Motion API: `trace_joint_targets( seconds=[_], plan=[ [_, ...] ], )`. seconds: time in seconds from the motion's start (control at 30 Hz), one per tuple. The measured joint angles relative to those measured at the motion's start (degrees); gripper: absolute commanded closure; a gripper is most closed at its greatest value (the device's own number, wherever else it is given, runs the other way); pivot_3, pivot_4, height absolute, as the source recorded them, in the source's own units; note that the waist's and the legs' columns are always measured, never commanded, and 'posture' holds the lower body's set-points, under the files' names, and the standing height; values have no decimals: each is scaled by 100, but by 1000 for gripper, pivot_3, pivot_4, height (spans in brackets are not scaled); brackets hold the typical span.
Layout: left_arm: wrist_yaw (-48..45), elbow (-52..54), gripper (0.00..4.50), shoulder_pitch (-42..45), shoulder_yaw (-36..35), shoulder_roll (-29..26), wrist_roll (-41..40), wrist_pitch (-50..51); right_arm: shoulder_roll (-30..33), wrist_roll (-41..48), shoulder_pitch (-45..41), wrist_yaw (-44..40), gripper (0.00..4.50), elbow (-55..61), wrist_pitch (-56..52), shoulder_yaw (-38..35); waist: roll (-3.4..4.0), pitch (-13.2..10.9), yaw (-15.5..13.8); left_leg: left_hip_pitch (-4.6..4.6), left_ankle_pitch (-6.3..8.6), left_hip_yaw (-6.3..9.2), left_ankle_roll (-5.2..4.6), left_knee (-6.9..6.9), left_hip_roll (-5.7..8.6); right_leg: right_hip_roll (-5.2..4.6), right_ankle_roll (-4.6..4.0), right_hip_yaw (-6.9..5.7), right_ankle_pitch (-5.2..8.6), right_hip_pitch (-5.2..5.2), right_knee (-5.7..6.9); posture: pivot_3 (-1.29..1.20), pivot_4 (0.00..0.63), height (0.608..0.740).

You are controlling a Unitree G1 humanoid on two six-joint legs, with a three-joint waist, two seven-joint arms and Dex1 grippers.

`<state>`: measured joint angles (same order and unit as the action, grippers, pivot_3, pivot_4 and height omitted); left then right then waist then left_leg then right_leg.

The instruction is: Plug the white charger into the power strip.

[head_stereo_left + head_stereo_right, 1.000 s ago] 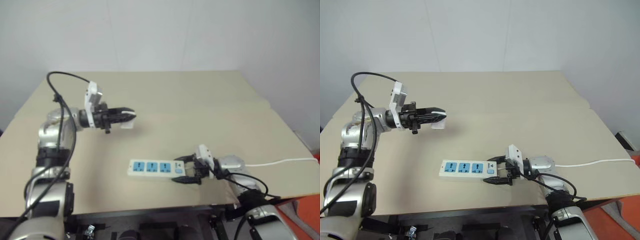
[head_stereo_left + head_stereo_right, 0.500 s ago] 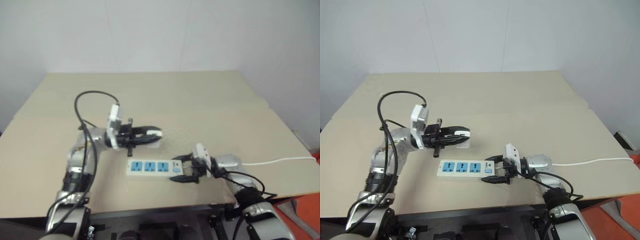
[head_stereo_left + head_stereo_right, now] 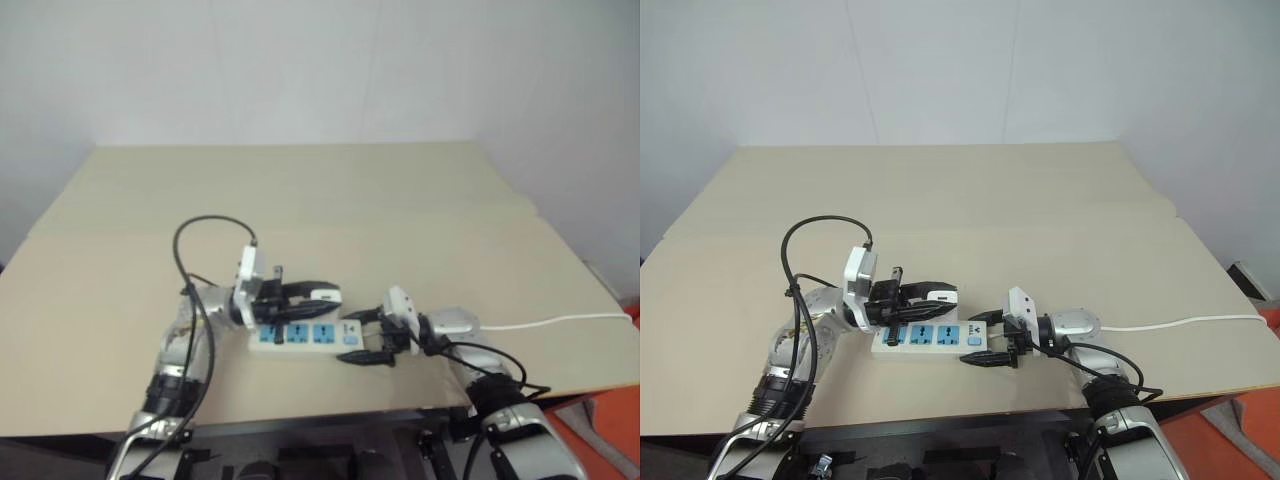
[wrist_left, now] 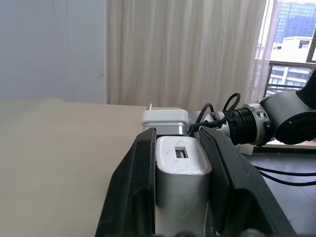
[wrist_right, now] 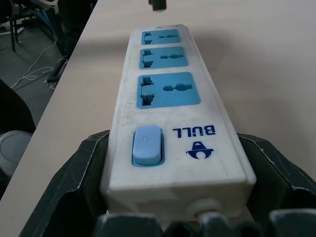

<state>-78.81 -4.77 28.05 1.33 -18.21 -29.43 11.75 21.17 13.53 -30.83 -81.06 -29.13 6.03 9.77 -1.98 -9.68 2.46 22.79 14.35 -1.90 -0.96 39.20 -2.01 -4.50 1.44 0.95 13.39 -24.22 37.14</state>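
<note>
White charger (image 4: 178, 157) in left hand (image 3: 930, 296), now lower, above power strip (image 3: 925, 341)

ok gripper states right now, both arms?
Left gripper: shut on the white charger.
Right gripper: wide apart, clamped around the switch end of the power strip.

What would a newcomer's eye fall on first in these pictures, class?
First, the power strip with blue sockets near the tan table's front edge, its switch end clasped between the right gripper's fingers. Next, the left gripper just above the strip, shut on the white charger.
</note>
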Motion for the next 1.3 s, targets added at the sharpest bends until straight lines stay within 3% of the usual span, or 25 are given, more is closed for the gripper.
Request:
trace_joint_targets(
  seconds=[0.5,1.3],
  plan=[
    [-411,-743,3475,-115,390,31,345,-1190,4,3,37,37,1063,72,-10,1,1,0,-2,-1,0,-1,-1,-2,0,0,0,0,0,1,-4,0,150,740],
    [-205,-840,3475,-170,544,-17,477,-1279,8,13,105,123,1063,177,-39,12,1,0,-5,-3,1,0,-1,-2,0,0,0,0,0,1,-6,0,150,740]
  ],
)
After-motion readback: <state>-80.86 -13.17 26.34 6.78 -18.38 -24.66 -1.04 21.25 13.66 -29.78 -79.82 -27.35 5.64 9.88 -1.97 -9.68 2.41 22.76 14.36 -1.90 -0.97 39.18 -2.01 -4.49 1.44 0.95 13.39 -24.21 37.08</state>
